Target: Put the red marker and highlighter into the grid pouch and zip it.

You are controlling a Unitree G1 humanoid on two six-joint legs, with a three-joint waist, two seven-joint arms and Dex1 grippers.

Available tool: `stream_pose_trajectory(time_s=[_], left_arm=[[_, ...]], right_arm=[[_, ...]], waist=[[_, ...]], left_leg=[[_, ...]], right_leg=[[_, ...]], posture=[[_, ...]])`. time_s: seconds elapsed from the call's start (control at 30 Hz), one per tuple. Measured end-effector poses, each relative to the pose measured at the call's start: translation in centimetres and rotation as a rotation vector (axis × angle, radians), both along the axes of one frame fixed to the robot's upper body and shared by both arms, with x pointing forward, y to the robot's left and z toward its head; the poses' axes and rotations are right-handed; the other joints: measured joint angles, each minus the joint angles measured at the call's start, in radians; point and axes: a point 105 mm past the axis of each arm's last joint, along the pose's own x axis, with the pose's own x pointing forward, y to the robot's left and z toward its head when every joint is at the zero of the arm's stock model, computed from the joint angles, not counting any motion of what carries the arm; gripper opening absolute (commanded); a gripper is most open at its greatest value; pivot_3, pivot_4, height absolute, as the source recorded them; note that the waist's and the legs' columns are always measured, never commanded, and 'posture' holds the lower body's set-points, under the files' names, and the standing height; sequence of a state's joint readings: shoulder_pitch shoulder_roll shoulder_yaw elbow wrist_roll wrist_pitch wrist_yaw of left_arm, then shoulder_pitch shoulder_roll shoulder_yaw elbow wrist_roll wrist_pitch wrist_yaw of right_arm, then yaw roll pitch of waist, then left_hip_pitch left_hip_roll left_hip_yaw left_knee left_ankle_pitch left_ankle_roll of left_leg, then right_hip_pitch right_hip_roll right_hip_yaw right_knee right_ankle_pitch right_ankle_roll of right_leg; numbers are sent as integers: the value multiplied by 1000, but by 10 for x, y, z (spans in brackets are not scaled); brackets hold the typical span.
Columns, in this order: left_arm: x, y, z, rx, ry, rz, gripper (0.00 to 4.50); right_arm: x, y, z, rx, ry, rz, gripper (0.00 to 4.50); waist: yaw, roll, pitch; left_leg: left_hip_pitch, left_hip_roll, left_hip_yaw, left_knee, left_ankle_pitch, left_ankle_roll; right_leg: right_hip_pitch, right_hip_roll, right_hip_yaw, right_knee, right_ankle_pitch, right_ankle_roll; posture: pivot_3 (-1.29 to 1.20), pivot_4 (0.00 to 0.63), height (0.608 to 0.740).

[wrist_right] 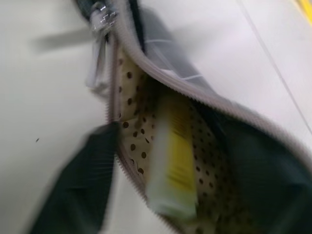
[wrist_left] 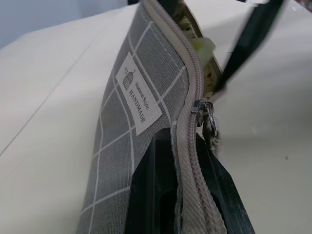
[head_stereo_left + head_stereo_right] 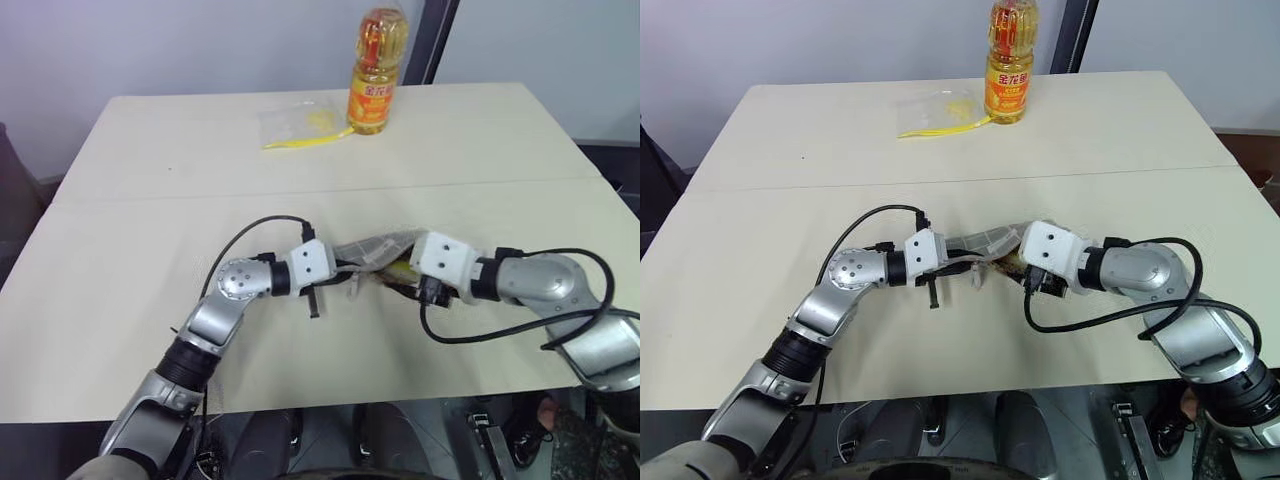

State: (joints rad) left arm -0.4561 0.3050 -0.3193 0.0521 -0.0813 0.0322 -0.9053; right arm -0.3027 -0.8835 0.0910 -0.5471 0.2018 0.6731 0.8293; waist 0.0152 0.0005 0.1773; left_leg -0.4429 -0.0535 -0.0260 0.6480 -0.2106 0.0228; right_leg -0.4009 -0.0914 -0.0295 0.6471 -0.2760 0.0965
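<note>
Right, the grid pouch point(image 3: 378, 247) is held up off the table point(image 3: 150, 250) near its front middle, slung between the two grippers. The left gripper point(image 2: 187, 190) is pinched tight on the pouch's end: in the left wrist view its black fingers point(image 2: 151, 185) clamp the grey checked fabric on either side of the zipper tape, just below the silver zipper pull point(image 2: 204, 114), with the white label point(image 2: 138, 93) sitting on the pouch's side close above them. The zipper is open past the pull, and the mouth gapes toward the right gripper point(image 1: 175, 175). That one is spread wide at the open mouth, one dark finger point(image 1: 78, 185) outside the spotted lining and the other on the far side of the opening. The highlighter point(image 1: 173, 161) lies inside the pouch, yellow against the dotted lining, nothing gripping it; a bit of its yellow peeks out between the two grippers in the left eye view too. The red marker I can't make out. At the far edge of the table stands a bottle of cooking oil point(image 3: 375, 72), and just beside it lies a clear plastic bag point(image 3: 300, 122) with yellow contents, both well apart from the pouch.
</note>
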Motion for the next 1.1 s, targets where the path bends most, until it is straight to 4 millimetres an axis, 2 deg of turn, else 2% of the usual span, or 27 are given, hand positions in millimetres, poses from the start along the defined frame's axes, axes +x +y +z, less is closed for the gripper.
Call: stream_pose_trajectory(time_s=[0.17,0.23,0.4,0.6,0.73,0.83,1.07,1.1], left_arm=[[18,-3,13,-153,90,135,0],[27,-6,18,-195,118,188,0],[42,-15,22,-250,170,268,0],[43,-25,23,-269,193,279,0],[42,-27,21,-262,195,275,0],[42,-27,21,-260,195,276,0],[43,-25,21,-253,189,281,0],[43,-24,21,-251,188,282,0]], right_arm=[[-4,-7,49,262,-35,-50,4465],[-10,-9,58,323,-22,-51,4465],[-18,3,31,432,107,-70,4465],[4,30,-4,528,147,-219,4465],[17,42,-16,555,150,-282,4465],[22,41,-22,551,152,-316,3587],[26,33,-28,525,150,-348,32],[27,30,-28,513,142,-350,32]], waist=[[6,0,0],[13,-1,0],[23,-1,0],[23,-1,0],[23,-1,0],[24,-1,0],[22,-1,0],[22,-1,0]], left_leg=[[0,0,0,0,0,0],[0,0,0,1,0,0],[0,0,0,1,0,0],[0,0,0,0,0,0],[0,-1,0,0,0,0],[0,-1,0,0,0,0],[0,-1,0,0,0,0],[0,-1,0,0,0,0]], right_leg=[[1,0,-1,0,1,1],[1,0,-1,0,1,1],[1,1,-1,1,1,1],[-1,1,0,1,1,1],[-1,1,0,1,1,1],[-1,1,0,1,1,1],[-1,2,0,2,1,1],[-1,2,0,2,1,1]], posture=[[0,150,740],[0,150,740],[0,150,740],[0,150,740],[0,150,740],[0,150,740],[0,150,740],[0,150,740]])
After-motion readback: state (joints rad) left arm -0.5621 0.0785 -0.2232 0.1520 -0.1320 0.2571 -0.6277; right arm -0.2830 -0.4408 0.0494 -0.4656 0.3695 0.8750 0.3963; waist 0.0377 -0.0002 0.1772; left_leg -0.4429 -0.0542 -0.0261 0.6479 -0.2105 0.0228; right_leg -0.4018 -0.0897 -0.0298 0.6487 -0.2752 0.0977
